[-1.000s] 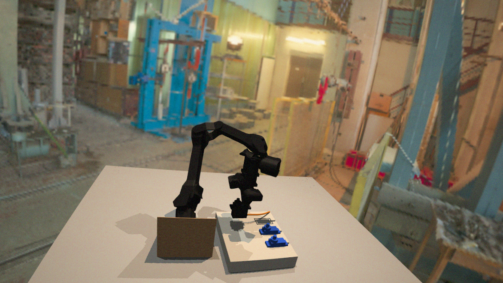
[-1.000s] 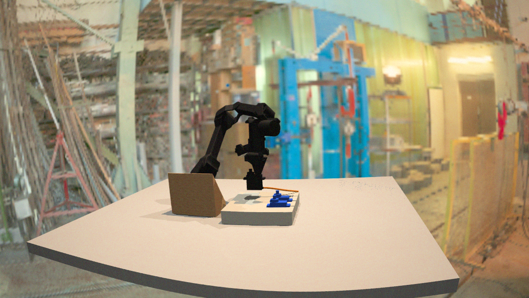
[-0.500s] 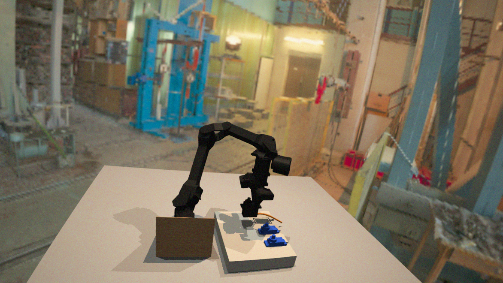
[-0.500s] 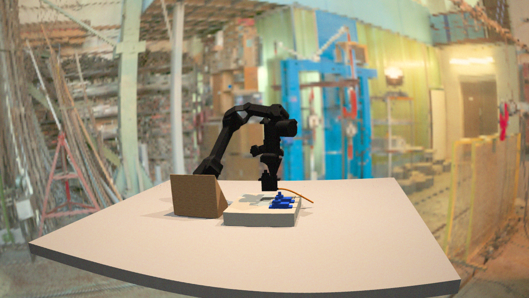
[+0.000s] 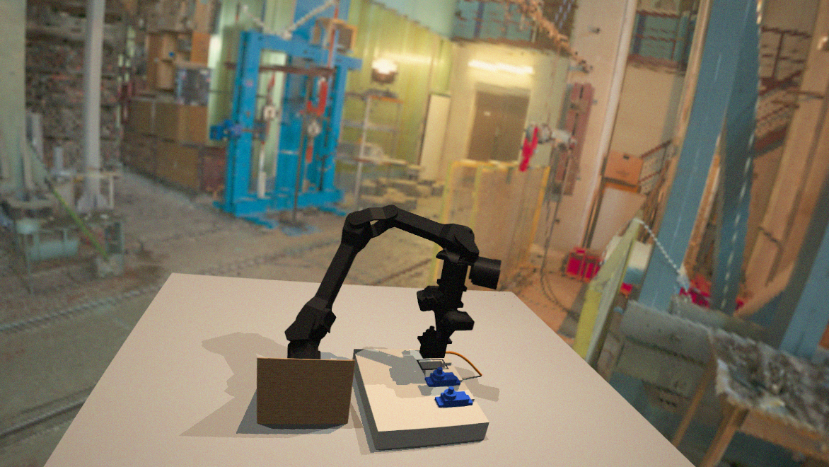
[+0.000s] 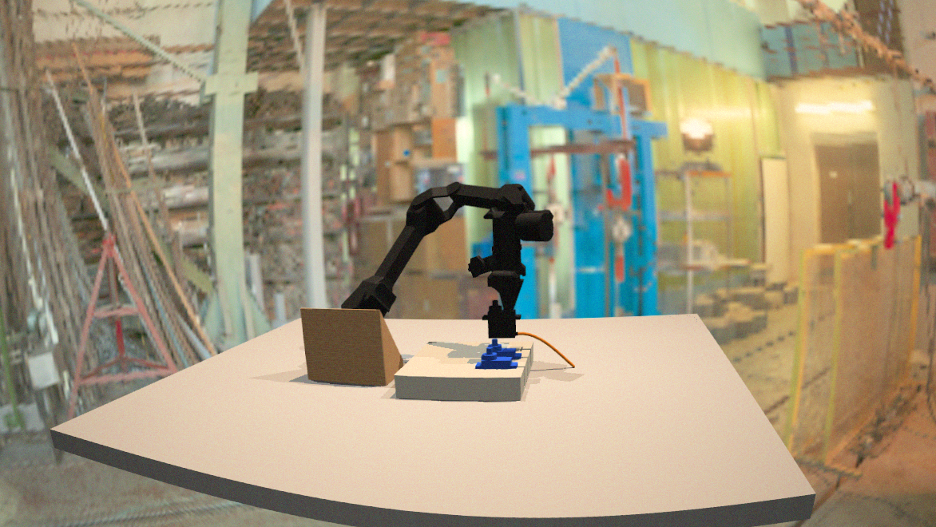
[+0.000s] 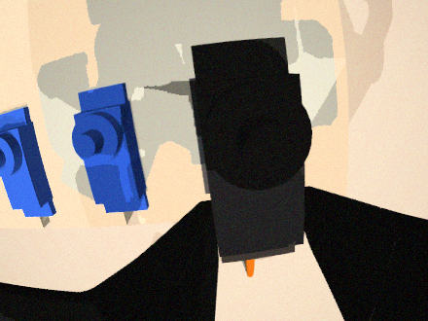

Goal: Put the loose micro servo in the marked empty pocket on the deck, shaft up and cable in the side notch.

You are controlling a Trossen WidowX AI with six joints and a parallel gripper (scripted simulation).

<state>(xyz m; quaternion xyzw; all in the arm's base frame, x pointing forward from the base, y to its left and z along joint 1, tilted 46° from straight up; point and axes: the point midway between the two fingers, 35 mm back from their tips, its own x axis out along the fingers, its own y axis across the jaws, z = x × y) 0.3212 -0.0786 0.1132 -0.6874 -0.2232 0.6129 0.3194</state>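
My gripper (image 5: 432, 342) (image 6: 501, 319) (image 7: 256, 206) is shut on the loose black micro servo (image 5: 431, 347) (image 6: 501, 325) (image 7: 249, 141). It holds the servo upright just over the marked pocket (image 5: 435, 365) at the far end of the pale deck (image 5: 406, 420) (image 6: 445, 386) (image 7: 389, 141). The servo's orange cable (image 5: 470, 365) (image 6: 553, 348) (image 7: 249, 267) arcs off past the deck's right edge onto the table. In the wrist view the servo hides the pocket. I cannot tell whether the servo touches the deck.
Two blue servos (image 5: 441, 379) (image 5: 453, 398) (image 7: 107, 148) (image 7: 22, 160) sit seated in the deck right in front of the pocket; they also show in the exterior view (image 6: 496, 358). A brown box (image 5: 304, 391) (image 6: 347, 353) stands left of the deck, in front of the arm's base.
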